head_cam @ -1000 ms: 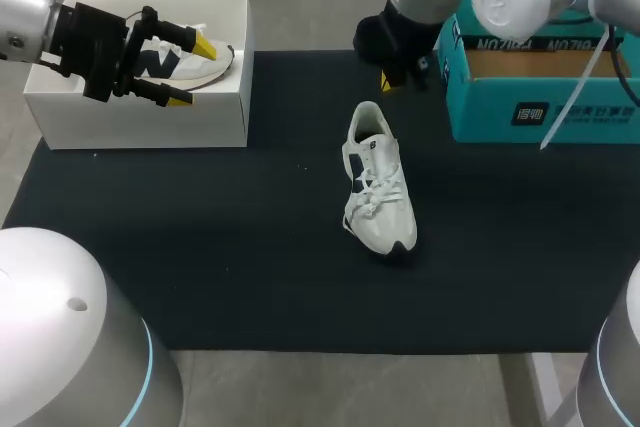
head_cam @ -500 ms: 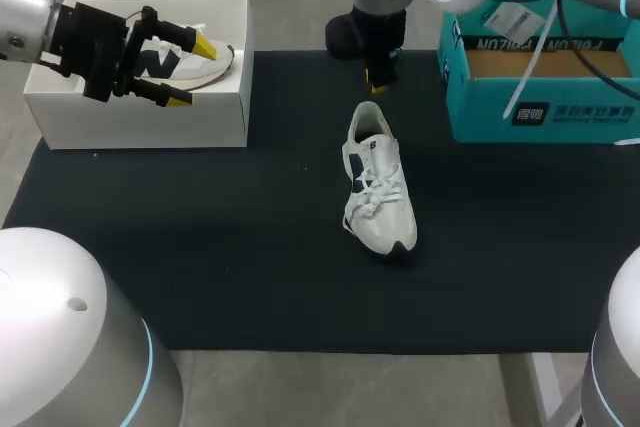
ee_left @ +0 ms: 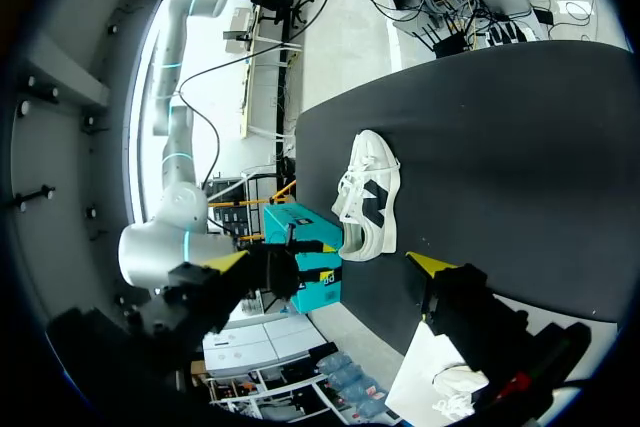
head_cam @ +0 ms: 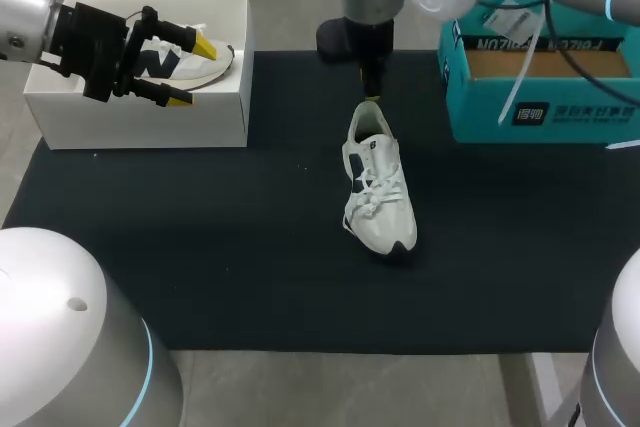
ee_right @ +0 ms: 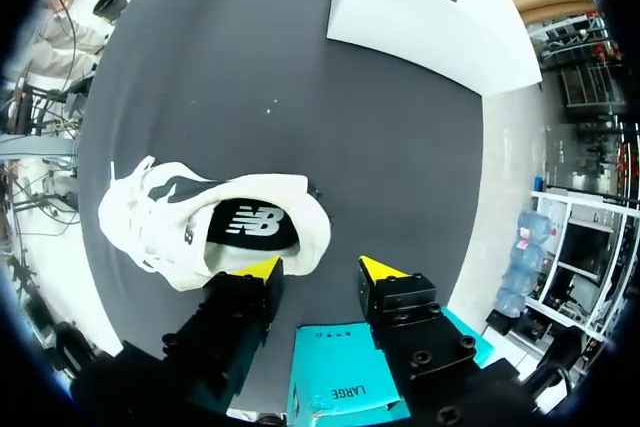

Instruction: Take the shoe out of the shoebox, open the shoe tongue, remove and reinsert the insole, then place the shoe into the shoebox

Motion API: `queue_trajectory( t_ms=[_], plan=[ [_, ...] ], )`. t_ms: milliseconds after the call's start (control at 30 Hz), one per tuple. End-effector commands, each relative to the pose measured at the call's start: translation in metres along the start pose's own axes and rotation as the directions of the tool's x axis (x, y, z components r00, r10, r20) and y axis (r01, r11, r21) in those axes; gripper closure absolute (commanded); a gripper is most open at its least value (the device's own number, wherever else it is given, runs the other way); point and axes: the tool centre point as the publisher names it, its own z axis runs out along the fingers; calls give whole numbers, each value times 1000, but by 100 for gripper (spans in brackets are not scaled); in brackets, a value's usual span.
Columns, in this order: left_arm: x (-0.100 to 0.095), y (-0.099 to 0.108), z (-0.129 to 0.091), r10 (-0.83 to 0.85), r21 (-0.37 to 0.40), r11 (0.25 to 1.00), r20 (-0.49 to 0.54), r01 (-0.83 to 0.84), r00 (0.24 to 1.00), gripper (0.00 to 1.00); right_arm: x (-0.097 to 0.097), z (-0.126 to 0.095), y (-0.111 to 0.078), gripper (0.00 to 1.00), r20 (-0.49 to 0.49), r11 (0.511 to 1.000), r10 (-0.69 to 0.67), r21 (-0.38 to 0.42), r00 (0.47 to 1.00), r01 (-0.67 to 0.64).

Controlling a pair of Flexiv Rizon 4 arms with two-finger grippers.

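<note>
The shoe (head_cam: 378, 187) is set sole down on the counter (head_cam: 200, 247). The right tool (ee_right: 320, 269) is held released just at its heel. The left tool (head_cam: 192, 72), also released, is well apart. The upper is judged light and soft, so the stiffer heel collar should be gripped.

Teal box (head_cam: 545, 112): dark lettering along front wall, black square sign beside it, not transcribed. Shoe (ee_right: 160, 232), insole (ee_right: 245, 222): white logo. White shoebox (ee_right: 430, 17): dark logo on shoe inside.
</note>
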Motion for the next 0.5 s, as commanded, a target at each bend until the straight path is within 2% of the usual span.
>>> queue_trajectory(
  t_ms=[33,100,200,267,300,500],
  plan=[
    [0,1,0,1,2,1000,-4,-1,1000,0,5,12,1,51,9,1000,5,-4,1000,-5],
    [0,1,0,1,2,1000,-4,-1,1000,0,4,17,1,50,4,1000,14,1,1000,-14],
    [0,1,0,1,2,1000,-4,-1,1000,0,2,23,3,41,1,1000,19,10,1000,-19],
    [0,1,0,1,2,1000,-4,-1,1000,0,0,28,6,19,-11,1000,16,24,1000,-16],
    [0,1,0,1,2,1000,-4,-1,1000,0,-1,30,7,12,-11,1000,16,24,1000,-16],
    [0,1,0,1,2,1000,-4,-1,1000,0,-3,41,4,5,-9,999,40,37,999,-40]
  ],
)
